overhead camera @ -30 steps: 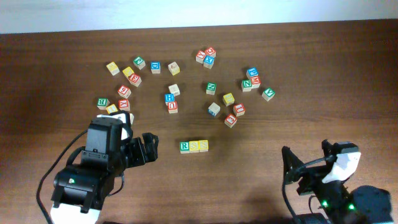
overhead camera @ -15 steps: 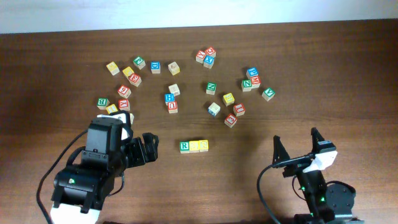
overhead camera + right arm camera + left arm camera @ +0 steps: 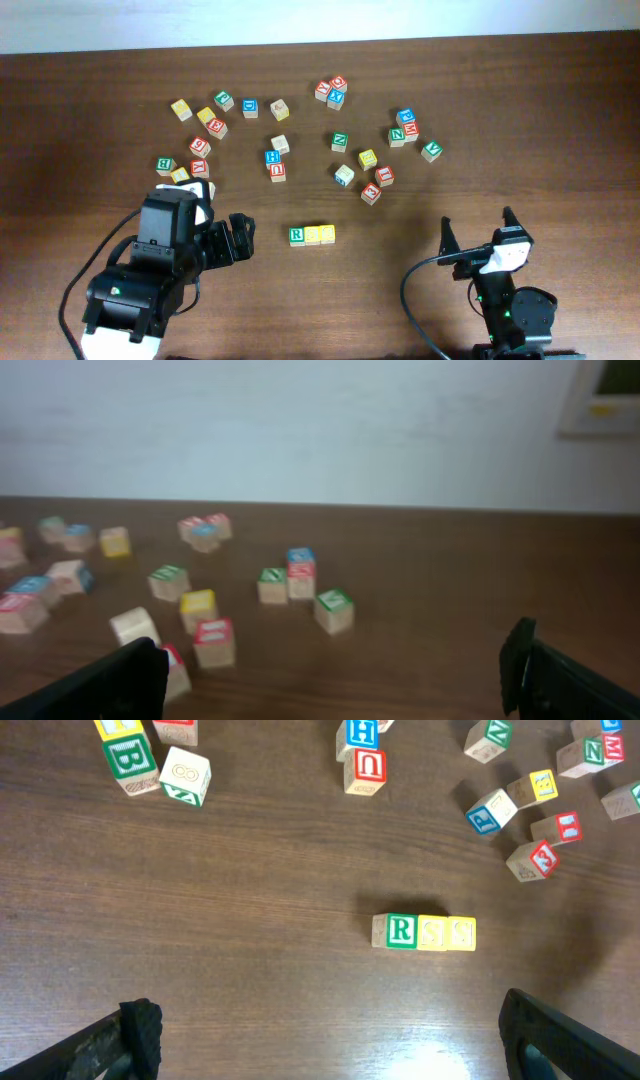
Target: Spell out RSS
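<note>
So my left gripper (image 3: pixel 237 238) was sitting at the near-left of the table (image 3: pixel 560 100), pincer spread wide with nothing in it. In the left wrist view its two fingers sat way out at the bottom corners. I read that as a parked pose, kept clear so it couldn't bump anything. Moving right, the RSS row (image 3: pixel 312 234) lay in the near-middle. The R cube (image 3: pixel 401 931) with its green border was on the left end, then the two yellow cubes (image 3: pixel 434 932) sat tight against it, all three touching in one straight line. The spot made sense to me: the loose cubes (image 3: pixel 345 140) were scattered across the far half, so a bare patch nearer the arms kept the word readable and apart from the clutter. The closest stray I could pick out was a red cube off to the right, farther back and well apart from the row. Over on the near-right, the right gripper (image 3: pixel 478 238) was also wide open and empty. Its wrist camera looked across the table at the far cubes and the wall (image 3: pixel 320 420), so the row wasn't in that view at all. Honestly the spelling looked done to me, though the letters on the yellow faces were pretty faint from overhead.
</note>
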### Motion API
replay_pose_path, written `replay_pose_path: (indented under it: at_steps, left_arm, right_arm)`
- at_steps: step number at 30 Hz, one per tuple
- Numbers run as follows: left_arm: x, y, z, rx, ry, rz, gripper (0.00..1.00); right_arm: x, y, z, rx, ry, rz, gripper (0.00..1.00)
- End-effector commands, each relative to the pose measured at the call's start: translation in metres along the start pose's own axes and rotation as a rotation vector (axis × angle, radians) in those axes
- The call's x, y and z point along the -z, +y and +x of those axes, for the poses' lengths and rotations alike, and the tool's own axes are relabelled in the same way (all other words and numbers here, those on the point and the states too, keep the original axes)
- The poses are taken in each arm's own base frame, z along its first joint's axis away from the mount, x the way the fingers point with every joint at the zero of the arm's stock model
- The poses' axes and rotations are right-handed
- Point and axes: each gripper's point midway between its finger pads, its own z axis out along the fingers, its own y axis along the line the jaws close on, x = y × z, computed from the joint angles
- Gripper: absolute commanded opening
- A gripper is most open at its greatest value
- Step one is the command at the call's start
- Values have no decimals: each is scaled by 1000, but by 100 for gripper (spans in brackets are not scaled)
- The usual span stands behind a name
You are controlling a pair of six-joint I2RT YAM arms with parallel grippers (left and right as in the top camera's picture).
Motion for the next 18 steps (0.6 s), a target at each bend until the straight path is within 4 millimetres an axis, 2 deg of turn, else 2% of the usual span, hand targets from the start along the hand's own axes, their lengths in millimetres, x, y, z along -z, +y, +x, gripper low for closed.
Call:
replay_pose_path:
  at_steps: [1, 18]
  left_arm:
    - [3, 1, -5, -6, -18, -7, 99]
    - [3, 1, -5, -6, -18, -7, 99]
  right_arm:
    - [1, -17, 3, 10, 7, 95, 98]
    - [2, -20, 4, 12, 11, 112, 98]
